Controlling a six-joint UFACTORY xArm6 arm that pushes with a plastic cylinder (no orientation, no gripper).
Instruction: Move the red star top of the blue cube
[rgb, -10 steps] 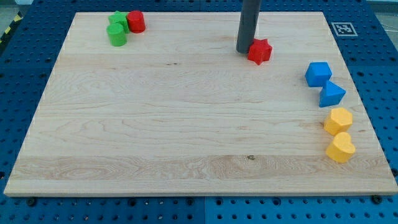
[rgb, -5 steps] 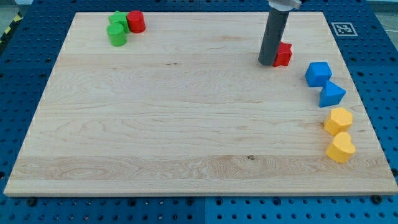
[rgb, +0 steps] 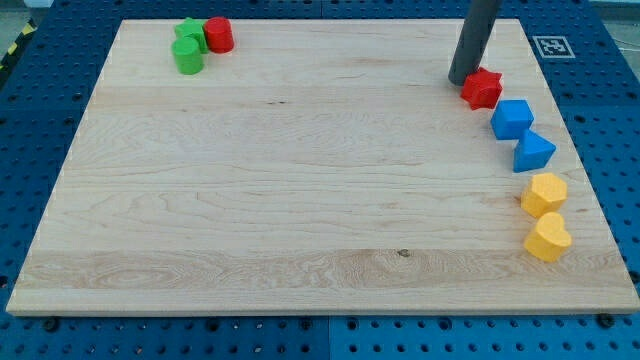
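Tabletop (rgb: 300, 200): pale wooden board, grain running across the view, lying on a blue perforated base.
Green blocks (rgb: 188, 47): two, touching each other, at the view's top left; the upper one a star, the lower one rounded.
Red cylinder (rgb: 219, 35): upright, touching the green pair on its right side.
My tip (rgb: 461, 82): lower end of the dark rod, resting on the tabletop at the view's upper right, just beside the left edge of the red star, seemingly in contact with it.
Rod: tilted slightly, rising toward the view's top and leaving the frame.
Fingers: none visible on this arm, only the bare rod; spread or pressed together cannot be told.
Red star (rgb: 482, 89): flat on the tabletop, directly right of my tip, just above and left of the blue cube, nearly touching it.
Blue cube (rgb: 511, 118): near the right edge, below and right of the red star.
Blue triangular block (rgb: 533, 152): touching the blue cube at its lower right.
Yellow hexagonal block (rgb: 545, 193): below the blue triangular block, close to the right edge.
Yellow heart (rgb: 547, 238): touching the yellow hexagonal block from below.
Marker tag (rgb: 550, 46): black-and-white square at the top right corner of the tabletop.
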